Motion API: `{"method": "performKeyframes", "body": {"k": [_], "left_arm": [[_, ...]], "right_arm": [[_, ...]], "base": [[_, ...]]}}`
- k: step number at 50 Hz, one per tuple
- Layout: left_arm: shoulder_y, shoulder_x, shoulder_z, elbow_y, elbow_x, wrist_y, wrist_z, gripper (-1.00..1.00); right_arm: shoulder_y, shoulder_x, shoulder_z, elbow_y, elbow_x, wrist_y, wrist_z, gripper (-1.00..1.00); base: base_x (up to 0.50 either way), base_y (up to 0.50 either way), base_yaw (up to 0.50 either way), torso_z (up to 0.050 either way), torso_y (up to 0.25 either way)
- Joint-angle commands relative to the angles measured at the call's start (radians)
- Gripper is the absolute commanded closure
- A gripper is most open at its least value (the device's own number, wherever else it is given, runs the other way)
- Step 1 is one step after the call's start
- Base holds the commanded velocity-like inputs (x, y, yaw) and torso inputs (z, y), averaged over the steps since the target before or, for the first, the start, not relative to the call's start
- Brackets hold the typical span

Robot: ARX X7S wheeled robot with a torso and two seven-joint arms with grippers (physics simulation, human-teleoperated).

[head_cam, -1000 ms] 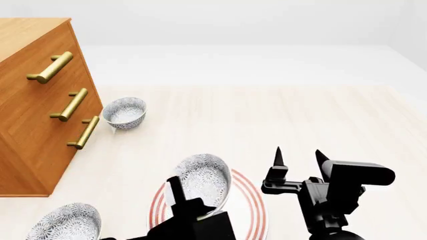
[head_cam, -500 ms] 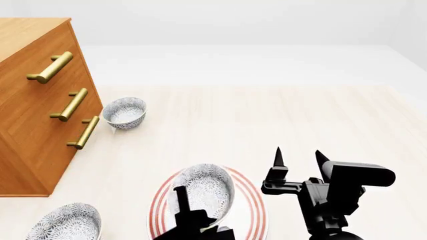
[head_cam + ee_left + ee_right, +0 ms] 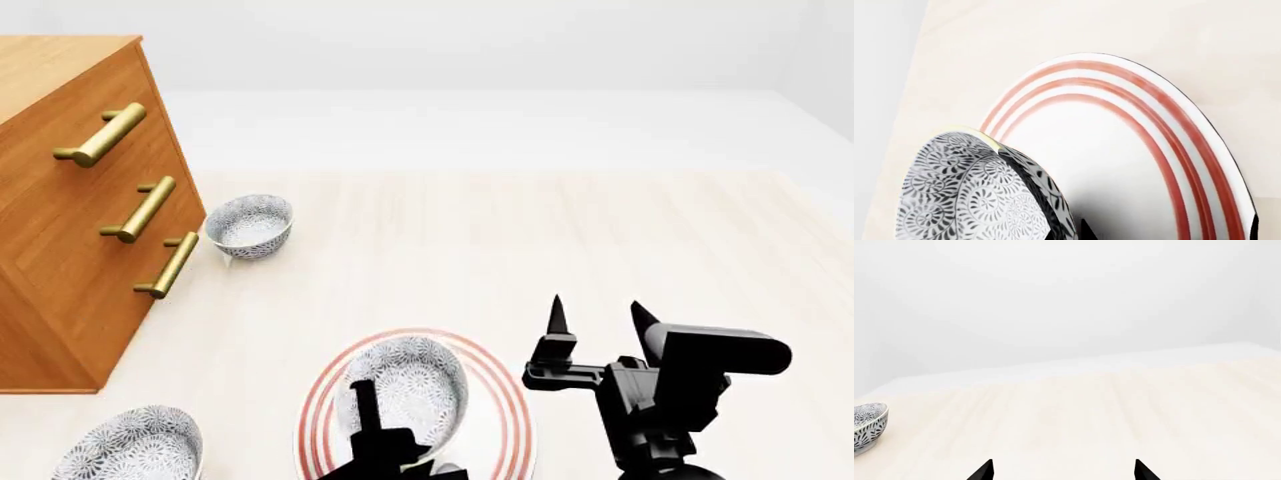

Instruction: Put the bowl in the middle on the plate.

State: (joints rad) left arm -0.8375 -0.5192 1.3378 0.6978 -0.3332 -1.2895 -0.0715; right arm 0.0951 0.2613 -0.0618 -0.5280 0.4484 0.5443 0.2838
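The bowl (image 3: 416,385), white with a dense grey-blue floral pattern, sits tilted over the plate (image 3: 505,400), a wide white plate with red rings. My left gripper (image 3: 378,425) is shut on the bowl's near rim, with one finger inside it. In the left wrist view the bowl (image 3: 967,195) leans over the plate (image 3: 1134,140) and casts a shadow on it. There my left gripper (image 3: 1069,232) pinches the bowl's wall. My right gripper (image 3: 597,315) stands open to the right of the plate, holding nothing. The right wrist view shows mostly bare tabletop ahead of my right gripper (image 3: 1064,470), with a patterned bowl at the left edge.
A wooden dresser (image 3: 67,200) with brass handles stands at the left. One look-alike bowl (image 3: 250,225) sits beside it, the same bowl (image 3: 867,432) showing in the right wrist view. Another bowl (image 3: 134,445) lies at the near left. Pale wooden tabletop (image 3: 574,230) stretches beyond.
My left gripper has come down and back with the bowl, so the bowl now sits lower over the plate's middle. The right arm has not moved.
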Motion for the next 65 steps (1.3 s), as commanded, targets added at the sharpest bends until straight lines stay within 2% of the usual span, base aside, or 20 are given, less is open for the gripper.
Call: {"method": "performKeyframes", "body": {"k": [1,18,19,38,45,50,60,65], "left_arm": [[-0.004,0.001,0.001,-0.011,0.028,0.009,-0.009,1.00],[-0.013,0.001,0.026,-0.021,0.027,0.011,0.000,1.00],[-0.015,0.000,0.030,-0.019,0.027,0.009,0.001,-1.00],[-0.029,-0.007,0.011,0.021,0.010,-0.005,0.009,-1.00],[-0.047,-0.011,-0.153,0.197,-0.148,-0.143,0.110,-1.00],[-0.038,0.022,-0.354,0.273,-0.274,-0.279,0.144,-1.00],[-0.118,-0.014,-0.492,0.264,-0.592,-0.275,-0.032,-1.00],[-0.156,-0.029,-0.615,0.246,-0.763,-0.270,-0.104,-1.00]], "right_arm": [[-0.001,0.004,-0.002,0.001,0.004,-0.004,0.005,-1.00],[-0.001,0.010,-0.006,-0.001,0.010,-0.006,0.012,-1.00],[-0.001,0.010,-0.006,-0.001,0.010,-0.007,0.012,-1.00],[-0.001,0.015,-0.012,0.002,0.016,-0.014,0.018,-1.00],[-0.002,0.018,-0.015,-0.006,0.018,-0.012,0.022,-1.00],[-0.001,0.020,-0.017,-0.006,0.020,-0.012,0.023,-1.00],[-0.001,0.022,-0.020,-0.005,0.023,-0.016,0.026,-1.00],[-0.002,0.023,-0.021,-0.004,0.024,-0.017,0.028,-1.00]], "base": [[0.00,0.00,0.00,0.000,0.000],[0.00,0.00,0.00,0.000,0.001],[0.00,0.00,0.00,0.000,0.000],[0.00,0.00,0.00,0.000,0.000],[0.00,0.00,0.00,0.000,0.000],[0.00,0.00,0.00,0.000,0.000],[0.00,0.00,0.00,0.000,0.000],[0.00,0.00,0.00,0.000,0.000]]}}
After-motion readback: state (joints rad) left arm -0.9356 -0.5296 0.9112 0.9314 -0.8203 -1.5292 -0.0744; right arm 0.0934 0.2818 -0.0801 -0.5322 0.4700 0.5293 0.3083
